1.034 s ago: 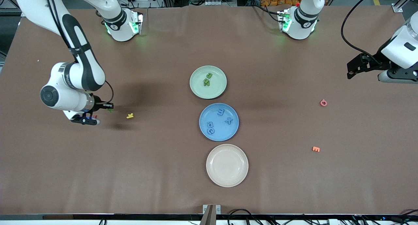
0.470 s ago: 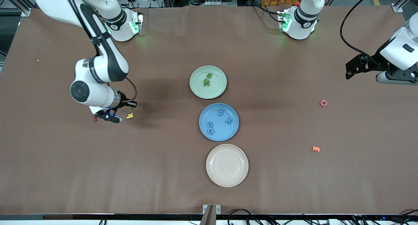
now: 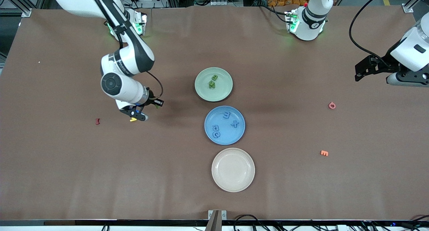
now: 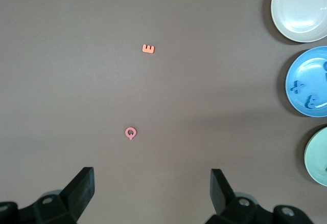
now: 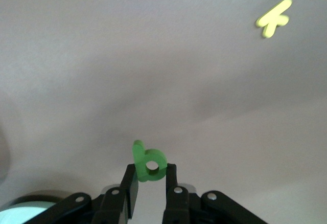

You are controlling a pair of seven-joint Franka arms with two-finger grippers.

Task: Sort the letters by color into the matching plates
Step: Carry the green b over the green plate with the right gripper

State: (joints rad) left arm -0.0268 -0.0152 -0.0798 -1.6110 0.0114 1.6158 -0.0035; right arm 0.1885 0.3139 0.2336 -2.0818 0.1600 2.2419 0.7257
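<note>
1. The fingers (image 5: 130, 185) of the right gripper (image 5: 149, 183) are pinched on a green letter (image 5: 148, 162), held up in the air over the brown surface (image 3: 67, 164) toward the right arm's end, above a yellow letter (image 3: 133, 119) that lies there.
2. The fingers (image 4: 82, 188) of the left gripper (image 4: 152, 193) are spread wide with nothing between them; the left arm waits over the left arm's end of the surface.
3. Two green letters (image 3: 213, 81) are seen in the green plate (image 3: 223, 92), at the middle of the surface.
4. The blue plate (image 3: 239, 135) is placed just nearer the front camera than the green one; four blue letters (image 3: 226, 115) lie in it.
5. A cream plate (image 3: 233, 170) is set nearest the front camera in the same row.
6. A dark red letter (image 3: 97, 121) lies toward the right arm's end.
7. A pink letter (image 3: 331, 105) and an orange letter (image 3: 324, 153) lie apart toward the left arm's end, the orange one nearer the front camera.
</note>
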